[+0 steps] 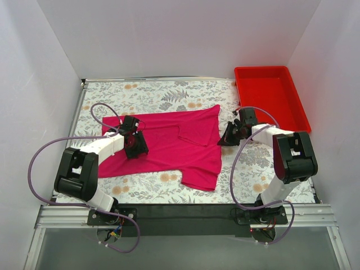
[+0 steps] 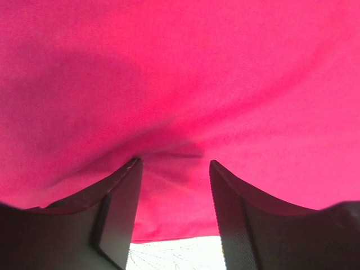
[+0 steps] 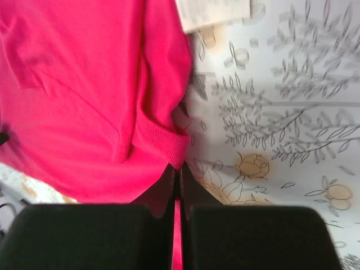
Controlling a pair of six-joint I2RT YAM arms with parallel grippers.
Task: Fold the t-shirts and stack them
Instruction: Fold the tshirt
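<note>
One magenta-pink t-shirt (image 1: 169, 146) lies spread and partly rumpled on the floral table, with a sleeve hanging toward the near edge. My left gripper (image 1: 135, 145) rests on its left part. In the left wrist view the left gripper (image 2: 174, 163) is open, its tips pressed onto the t-shirt (image 2: 180, 73), with a small pucker of cloth between them. My right gripper (image 1: 228, 136) is at the shirt's right edge. In the right wrist view the right gripper (image 3: 179, 167) is shut on a ribbed edge of the t-shirt (image 3: 73, 101), and a pink strip shows between its fingers.
A rigid red bin (image 1: 270, 95) stands at the back right, just beyond the right arm. The floral tablecloth (image 1: 169, 93) is bare behind the shirt. White walls close in on three sides. A white printed tag (image 3: 214, 14) lies by the shirt's edge.
</note>
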